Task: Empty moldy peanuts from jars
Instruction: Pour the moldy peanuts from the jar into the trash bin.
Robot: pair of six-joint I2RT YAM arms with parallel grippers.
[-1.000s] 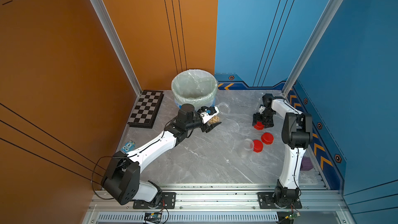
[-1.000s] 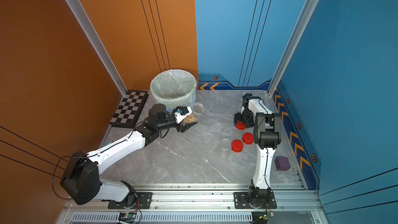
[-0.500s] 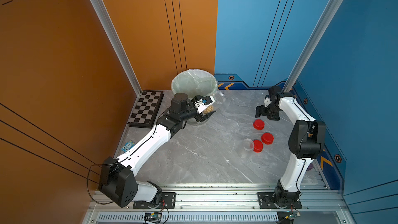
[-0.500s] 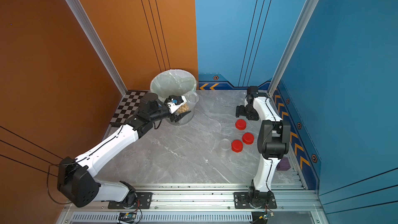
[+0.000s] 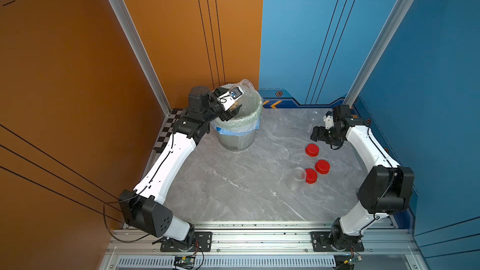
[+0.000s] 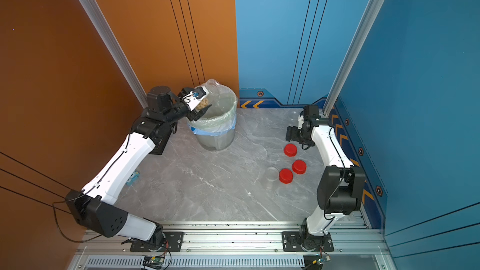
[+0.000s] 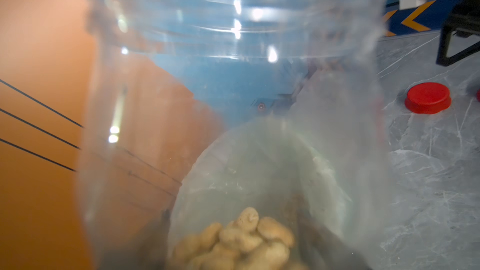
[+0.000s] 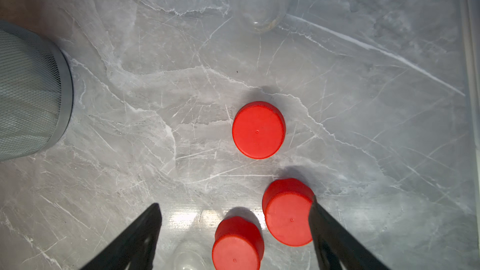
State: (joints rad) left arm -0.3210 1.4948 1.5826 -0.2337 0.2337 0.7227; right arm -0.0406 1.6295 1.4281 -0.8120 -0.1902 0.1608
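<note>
Both top views: left gripper [image 5: 233, 109], clamped on the peanut jar [image 5: 245, 90], has risen; bin [image 5: 249, 125] beneath its jaws, pouring next; right gripper [image 8: 235, 202] spread, empty.

l arm [image 6: 124, 162]: white/black, runs from lower left of frame up to bin.
l gripper [image 6: 201, 109]: clamped on tilted jar [image 6: 211, 90], over bin's left rim.
tilted jar: clear, no lid, mouth up-right, above bin.
peanuts [image 6: 203, 104]: tan cluster at jar's low end, by the fingers.
bin [image 6: 215, 138]: upper mid frame, pale green bag liner.
upper lid [image 6: 290, 150]: red, on table [image 6: 207, 190], right of centre.
mid lid [image 6: 299, 166], lower lid [image 6: 286, 176]: red, just beside each other.
empty jar [image 6: 271, 175]: clear, upright, just left of lower lid.
r gripper [image 6: 291, 134]: up-right of upper lid, apart from it; jaw gap unclear here.
table: grey marble.
</note>
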